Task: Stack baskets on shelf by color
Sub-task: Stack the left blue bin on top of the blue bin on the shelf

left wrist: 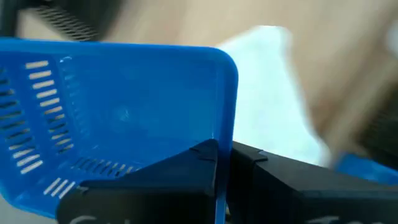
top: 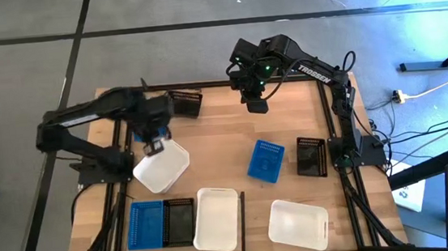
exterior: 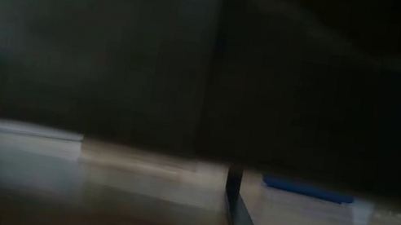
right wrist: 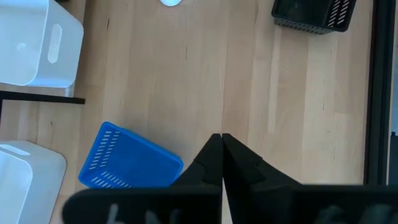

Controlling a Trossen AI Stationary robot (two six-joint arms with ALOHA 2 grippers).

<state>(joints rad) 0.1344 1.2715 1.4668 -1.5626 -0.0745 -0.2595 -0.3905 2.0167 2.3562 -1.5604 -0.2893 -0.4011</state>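
Note:
My left gripper (top: 154, 140) is shut on a small blue slotted basket (left wrist: 118, 118), over the far corner of a white basket (top: 162, 167) on the left of the wooden shelf board (top: 225, 133). My right gripper (top: 254, 100) hangs shut and empty over the board's far middle. A second blue basket (top: 266, 161) and a black one (top: 311, 157) lie right of centre. A blue (top: 146, 224), a black (top: 179, 221) and two white baskets (top: 217, 218) (top: 297, 221) sit along the near edge. Another black basket (top: 185, 103) rests near the far rail. My left gripper pinches the blue basket's side wall (left wrist: 225, 118) at the rim near a rounded corner. One finger (left wrist: 180, 168) is inside the basket and the other (left wrist: 273, 174) outside. The fingers come from above. The basket sits tilted in the hold, with the white basket (left wrist: 267, 93) behind it.
Thin black rails (top: 334, 124) edge the board, and a short black divider (top: 243, 213) stands between the near baskets. Bare wood lies in the board's middle (right wrist: 205, 74). The low view is dark; it shows a rail post (exterior: 232, 188) and a blue basket (exterior: 307, 189).

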